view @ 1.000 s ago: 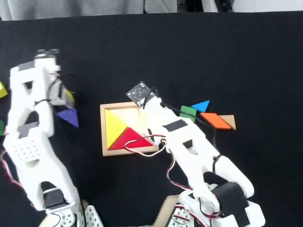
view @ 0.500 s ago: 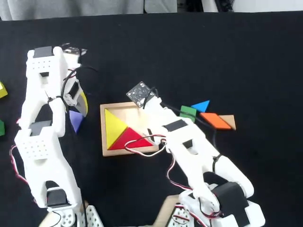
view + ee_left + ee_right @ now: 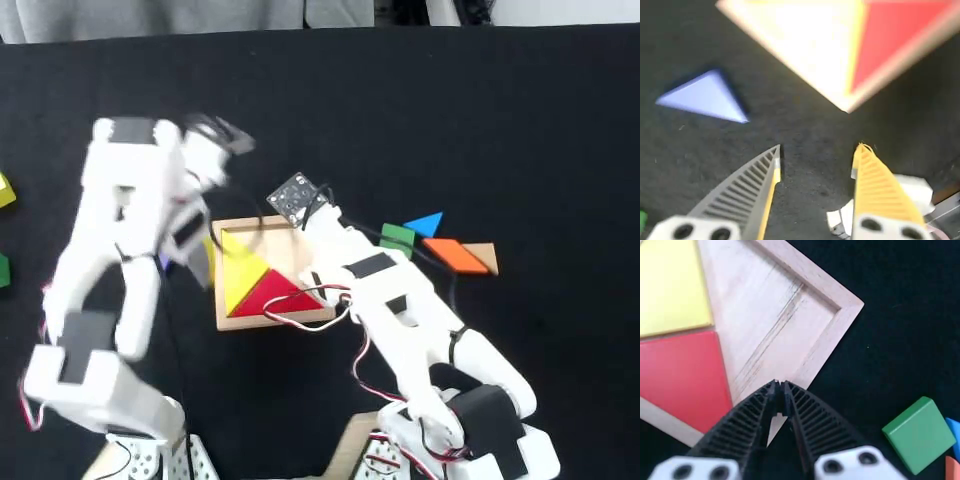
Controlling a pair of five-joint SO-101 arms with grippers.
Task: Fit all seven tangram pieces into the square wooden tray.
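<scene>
**Tray holds two pieces; left pincer spread, right pincer closed**

Views: the high view takes in the whole black table [image 3: 520, 120], both arms and the loose pieces. The wrist views add each pincer's state and the tray close up.

Surface/room: the table top is matte black. A grey curtain [image 3: 150, 15] runs along the top edge of the high view.

Left arm [image 3: 120, 250]: stands at frame left, blurred, with its wrist near the tray's upper-left corner.

Right arm [image 3: 420, 330]: rises from the lower right, with its wrist over the tray's upper-right corner.

Square wooden tray [image 3: 270, 322]: at frame centre. The yellow triangle [image 3: 242, 268] fills its left part and the red triangle [image 3: 275, 295] its bottom. The rest is bare wood.

Left gripper [image 3: 818, 150]: fingers spread, nothing between them. It hangs over black table just off a corner of the tray [image 3: 890, 75]. The purple triangle [image 3: 705, 97] lies flat on the table, apart from both tray and fingers.

Right gripper [image 3: 780, 384]: fingers pressed together, empty. The tips are over bare wood of the tray [image 3: 790, 315], just beside the red triangle [image 3: 680, 375]. The green square [image 3: 919, 435] lies outside the rim.

Loose pieces, right of the tray: green square [image 3: 397, 238], orange parallelogram [image 3: 455, 254], blue triangle [image 3: 425, 223] and a tan piece [image 3: 485, 258], clustered close together.

Left edge: a yellow piece [image 3: 5, 190] and a green piece [image 3: 3, 270], both cut off.
</scene>
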